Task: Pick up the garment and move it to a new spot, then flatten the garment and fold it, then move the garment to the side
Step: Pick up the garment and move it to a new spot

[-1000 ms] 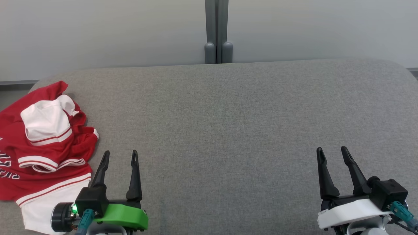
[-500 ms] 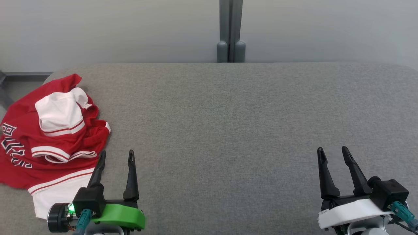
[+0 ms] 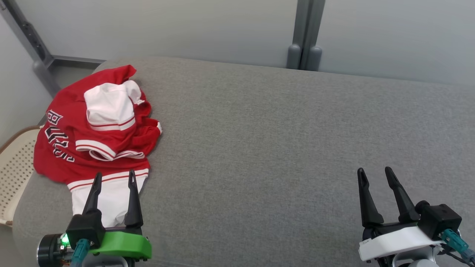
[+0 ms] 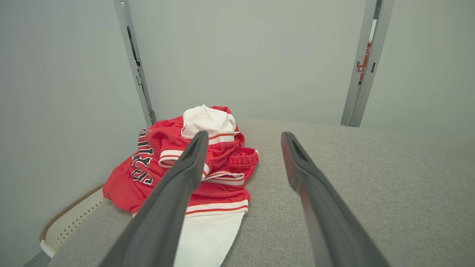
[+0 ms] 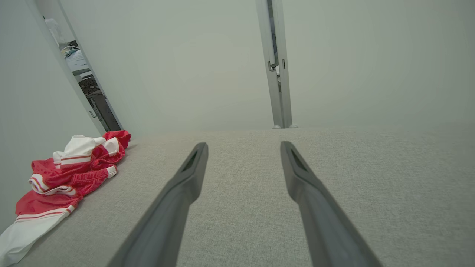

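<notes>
A crumpled red and white garment (image 3: 100,129) with black lettering lies bunched at the left end of the grey fabric surface (image 3: 278,141). The left wrist view shows the garment (image 4: 207,163) ahead and slightly left; the right wrist view has the garment (image 5: 63,178) at its far left. My left gripper (image 3: 114,178) hovers open at the lower left, its fingertips over the garment's white near edge, with nothing between them. Open and empty as well, my right gripper (image 3: 374,176) is at the lower right, far from the garment.
A cream perforated basket (image 3: 13,174) sits beyond the surface's left edge. Grey wall panels and an upright post (image 3: 304,37) stand behind the far edge. The surface is bare grey fabric to the right of the garment.
The head camera has turned left, so the garment and post shift right in view and the basket appears. Both grippers stay open; the left one now reaches over the garment's white edge.
</notes>
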Tool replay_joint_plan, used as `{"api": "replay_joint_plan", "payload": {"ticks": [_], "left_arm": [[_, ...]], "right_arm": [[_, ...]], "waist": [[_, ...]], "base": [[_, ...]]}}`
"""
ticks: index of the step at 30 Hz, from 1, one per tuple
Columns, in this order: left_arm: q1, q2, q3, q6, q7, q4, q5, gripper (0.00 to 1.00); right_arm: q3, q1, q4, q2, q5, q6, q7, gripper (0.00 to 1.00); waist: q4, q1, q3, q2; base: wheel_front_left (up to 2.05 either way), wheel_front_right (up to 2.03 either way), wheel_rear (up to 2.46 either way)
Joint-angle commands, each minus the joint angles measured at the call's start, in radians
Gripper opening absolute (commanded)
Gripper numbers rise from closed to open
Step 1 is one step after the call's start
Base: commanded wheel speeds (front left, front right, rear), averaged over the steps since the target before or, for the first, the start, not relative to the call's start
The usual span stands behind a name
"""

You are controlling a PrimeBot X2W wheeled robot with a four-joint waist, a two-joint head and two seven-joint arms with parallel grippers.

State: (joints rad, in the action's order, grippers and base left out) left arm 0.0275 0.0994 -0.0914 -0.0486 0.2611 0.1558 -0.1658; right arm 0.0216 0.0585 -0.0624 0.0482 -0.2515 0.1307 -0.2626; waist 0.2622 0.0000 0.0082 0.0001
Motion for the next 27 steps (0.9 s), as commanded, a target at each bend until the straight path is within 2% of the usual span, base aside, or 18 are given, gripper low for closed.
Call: {"api": "replay_joint_plan", "payload": {"ticks": [1, 16, 27], "left_arm": [[-0.023, 0.005, 0.003, -0.007, 0.0, -0.007, 0.0, 1.0], [-0.041, 0.027, 0.016, -0.024, -0.009, -0.028, -0.02, 1.0], [-0.052, 0.036, 0.015, -0.029, -0.008, -0.026, -0.033, 1.0]], "right_arm": [[0.002, 0.012, 0.0, 0.004, -0.005, 0.0, -0.004, 1.0], [0.021, 0.01, -0.008, 0.004, -0.01, 0.0, -0.003, 1.0], [0.029, 0.015, -0.018, 0.004, -0.013, 0.0, -0.004, 1.0]], "waist": [[0.048, 0.0, 0.001, -0.0001], [0.192, 0.0, -0.001, -0.0001], [0.245, 0.0, -0.01, -0.0001]], "base": [[0.0, 0.0, 0.0], [0.0, 0.0, 0.0], [0.0, 0.0, 0.0]]}}
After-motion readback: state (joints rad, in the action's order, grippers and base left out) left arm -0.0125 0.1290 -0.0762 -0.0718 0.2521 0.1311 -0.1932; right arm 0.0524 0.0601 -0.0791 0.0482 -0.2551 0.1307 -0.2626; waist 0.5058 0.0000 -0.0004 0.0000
